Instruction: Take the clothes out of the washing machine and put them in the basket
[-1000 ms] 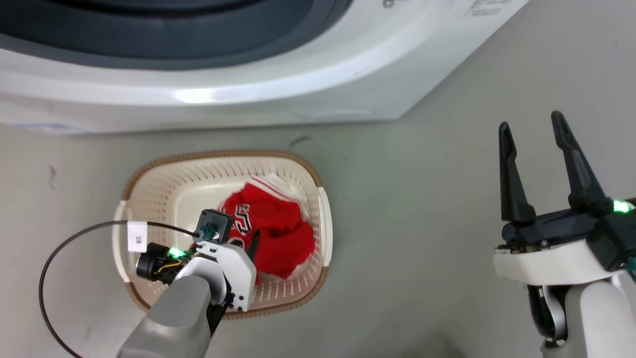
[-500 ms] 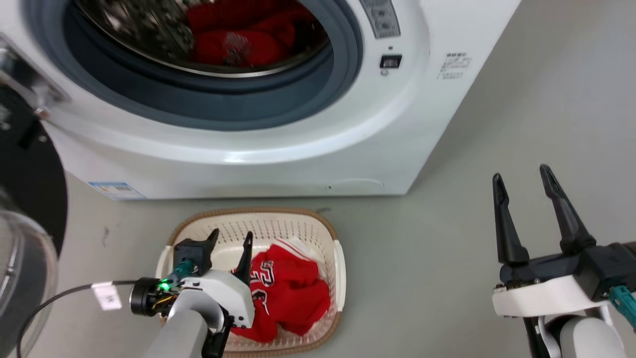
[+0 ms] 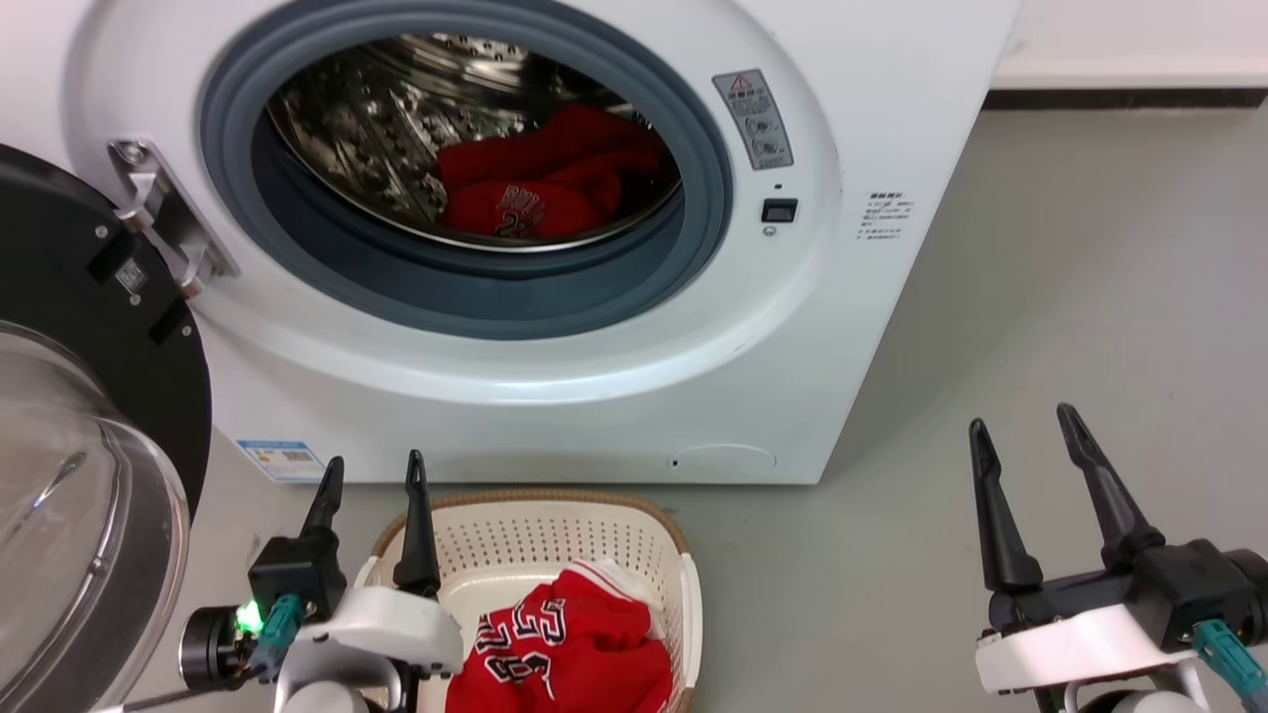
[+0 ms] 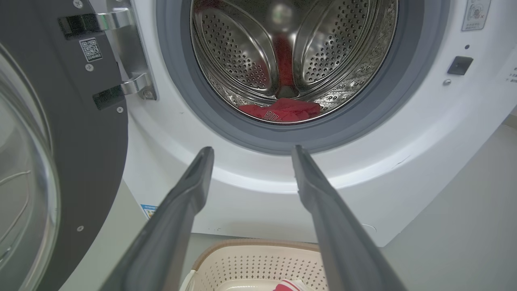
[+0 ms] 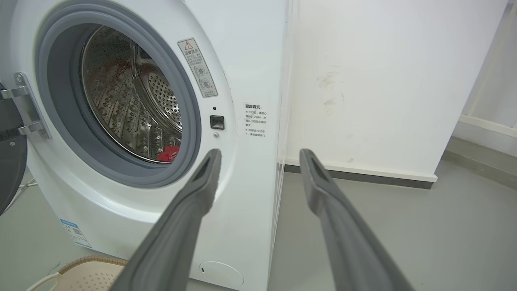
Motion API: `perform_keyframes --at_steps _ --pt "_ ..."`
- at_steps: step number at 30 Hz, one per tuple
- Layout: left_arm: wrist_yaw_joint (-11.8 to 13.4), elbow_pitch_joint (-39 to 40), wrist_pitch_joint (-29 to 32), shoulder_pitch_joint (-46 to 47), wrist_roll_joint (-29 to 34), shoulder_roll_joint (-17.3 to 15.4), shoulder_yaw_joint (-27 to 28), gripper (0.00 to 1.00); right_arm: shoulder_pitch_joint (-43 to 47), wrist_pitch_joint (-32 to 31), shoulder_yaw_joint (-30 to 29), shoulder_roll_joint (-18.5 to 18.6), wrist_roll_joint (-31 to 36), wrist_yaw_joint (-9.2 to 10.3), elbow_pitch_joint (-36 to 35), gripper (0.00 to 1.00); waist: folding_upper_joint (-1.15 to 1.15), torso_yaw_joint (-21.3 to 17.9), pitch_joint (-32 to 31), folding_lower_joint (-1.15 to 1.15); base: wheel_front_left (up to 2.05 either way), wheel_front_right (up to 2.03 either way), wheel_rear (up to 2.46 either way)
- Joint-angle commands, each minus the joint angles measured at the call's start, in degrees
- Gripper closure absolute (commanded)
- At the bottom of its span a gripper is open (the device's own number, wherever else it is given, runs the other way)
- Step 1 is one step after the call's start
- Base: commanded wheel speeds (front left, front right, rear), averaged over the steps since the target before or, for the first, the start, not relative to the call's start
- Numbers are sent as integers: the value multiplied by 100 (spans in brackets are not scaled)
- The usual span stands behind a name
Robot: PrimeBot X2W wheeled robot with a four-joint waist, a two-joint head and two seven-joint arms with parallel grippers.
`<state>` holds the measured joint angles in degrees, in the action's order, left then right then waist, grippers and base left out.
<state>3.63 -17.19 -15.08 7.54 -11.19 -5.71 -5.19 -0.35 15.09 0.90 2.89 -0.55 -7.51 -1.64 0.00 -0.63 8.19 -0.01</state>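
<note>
Clothes [image 3: 540,188] — a red heap with lettering showing — lie low in the steel drum [image 3: 396,129] of the washer [image 3: 842,327], behind the open porthole, while one red jersey [image 3: 570,649] with white trim already sits crumpled in the basket [image 3: 555,497] on the floor [image 3: 1090,297] just in front of the machine. By that count the job looks partly done: one load dropped, at least one more garment to fetch, though how many make up the heap cannot be told. Left gripper [image 3: 374,460] hangs above the basket's left end, its fingers spread and empty, pointed toward the porthole; right gripper [image 3: 1023,418] sits well off to the right over bare floor, likewise parted and holding nothing. Door [image 3: 79,327] stands swung wide at the left — nothing appears to bar the next reach into the drum.
</note>
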Motion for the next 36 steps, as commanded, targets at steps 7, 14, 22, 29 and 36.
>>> perform_keyframes --at_steps 7,14,22,29,36 --pt "-141 392 -13 -114 317 128 310 0 175 12 50 -4 -62 4 41 0 0 -60 -251 1 0 0 0" --pt "-466 -257 -13 825 414 159 389 0 -42 13 100 -4 -94 4 -35 0 0 -181 -6 1 0 0 0" --pt "-777 -1761 -13 2721 557 -127 290 0 -488 12 183 -4 -123 4 -156 0 0 -385 789 1 0 0 0" --pt "-950 -3190 115 4475 656 -445 70 0 -880 13 268 -4 -242 4 -268 0 0 -648 1558 1 0 0 0" --pt "-1067 -4203 696 5997 515 -775 -31 0 -1265 13 304 -6 -414 4 -417 0 0 -998 2351 1 0 0 0"
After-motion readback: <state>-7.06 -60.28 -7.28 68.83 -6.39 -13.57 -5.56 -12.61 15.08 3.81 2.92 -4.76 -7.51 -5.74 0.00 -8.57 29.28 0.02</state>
